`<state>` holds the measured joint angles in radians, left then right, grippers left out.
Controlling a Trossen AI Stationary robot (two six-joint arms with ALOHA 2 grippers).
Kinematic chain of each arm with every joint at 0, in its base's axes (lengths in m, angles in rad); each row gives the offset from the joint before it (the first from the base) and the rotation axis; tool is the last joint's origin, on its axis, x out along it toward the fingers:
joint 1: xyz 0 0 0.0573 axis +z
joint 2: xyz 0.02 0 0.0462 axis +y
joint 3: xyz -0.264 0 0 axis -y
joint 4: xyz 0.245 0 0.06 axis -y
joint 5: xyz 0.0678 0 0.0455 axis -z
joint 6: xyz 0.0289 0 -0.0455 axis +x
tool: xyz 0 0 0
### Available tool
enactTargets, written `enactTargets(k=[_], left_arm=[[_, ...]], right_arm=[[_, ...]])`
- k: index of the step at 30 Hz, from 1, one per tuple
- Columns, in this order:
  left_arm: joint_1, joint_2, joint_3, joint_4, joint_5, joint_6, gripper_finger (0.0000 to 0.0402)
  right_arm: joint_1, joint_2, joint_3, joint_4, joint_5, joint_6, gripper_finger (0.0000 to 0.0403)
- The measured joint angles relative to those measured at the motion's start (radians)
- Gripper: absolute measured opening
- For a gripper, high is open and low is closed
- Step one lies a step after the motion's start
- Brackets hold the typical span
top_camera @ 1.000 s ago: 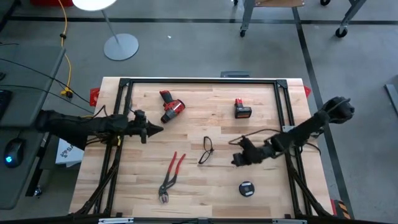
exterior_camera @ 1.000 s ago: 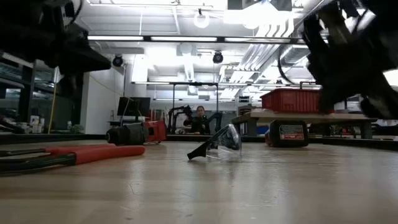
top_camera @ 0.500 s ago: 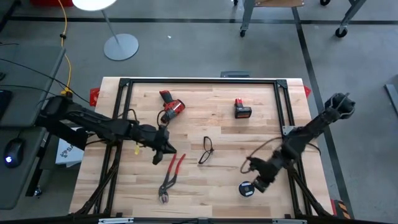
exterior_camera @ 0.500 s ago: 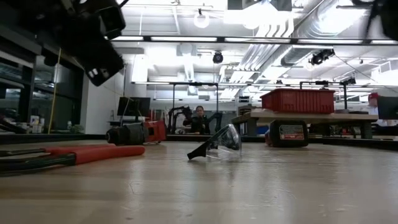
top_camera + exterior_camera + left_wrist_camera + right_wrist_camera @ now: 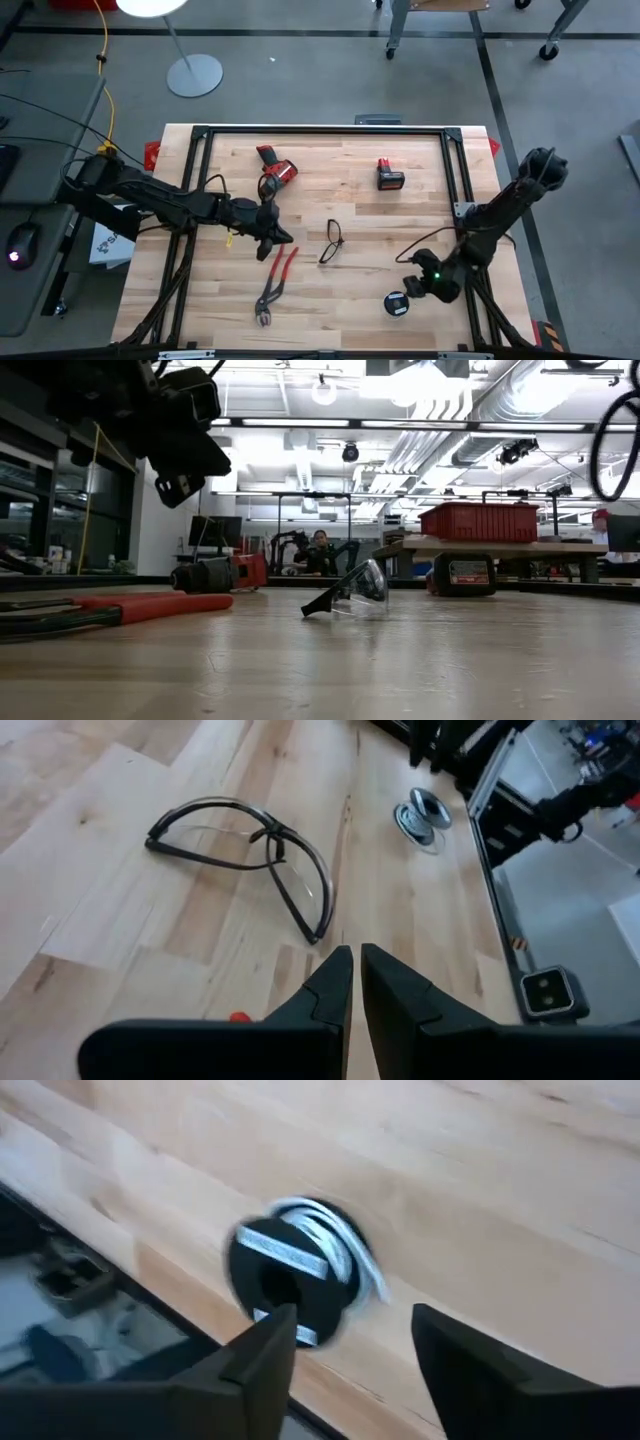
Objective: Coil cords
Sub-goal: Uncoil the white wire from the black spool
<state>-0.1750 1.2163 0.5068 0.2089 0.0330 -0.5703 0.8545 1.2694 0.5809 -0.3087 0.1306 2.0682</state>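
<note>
One spool (image 5: 290, 1270) wound with white cord (image 5: 330, 1240)

A small black round spool (image 5: 397, 304) lies flat on the wooden table (image 5: 340, 300) near its front edge, towards the right side. Thin white cord (image 5: 330, 1245) is wound around its core in loose turns, one loop seemingly slipping outward, though blur makes that uncertain.

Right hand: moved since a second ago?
Yes. The right hand has swung from near the safety glasses toward the table's near edge, beside the spool.
</note>
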Motion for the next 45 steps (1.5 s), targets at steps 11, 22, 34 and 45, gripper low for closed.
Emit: enactTargets(k=[11,22,34,45], left_arm=[[-0.025,0.006,0.000,-0.006,0.010,-0.048,0.0021],[-0.038,0.005,0.000,-0.041,0.001,-0.047,0.0021],[-0.037,0.005,0.000,-0.057,0.000,-0.050,0.0021],[-0.008,0.002,-0.001,0.227,0.025,-0.099,0.0021]], right_arm=[[-0.032,0.000,-0.124,0.241,-0.011,-0.034,0.0200],[-0.032,0.051,-0.134,0.314,-0.040,-0.165,0.0199],[-0.032,0.272,-0.086,0.537,-0.052,-0.159,0.0160],[-0.066,0.231,0.062,0.441,-0.029,-0.315,0.0027]])
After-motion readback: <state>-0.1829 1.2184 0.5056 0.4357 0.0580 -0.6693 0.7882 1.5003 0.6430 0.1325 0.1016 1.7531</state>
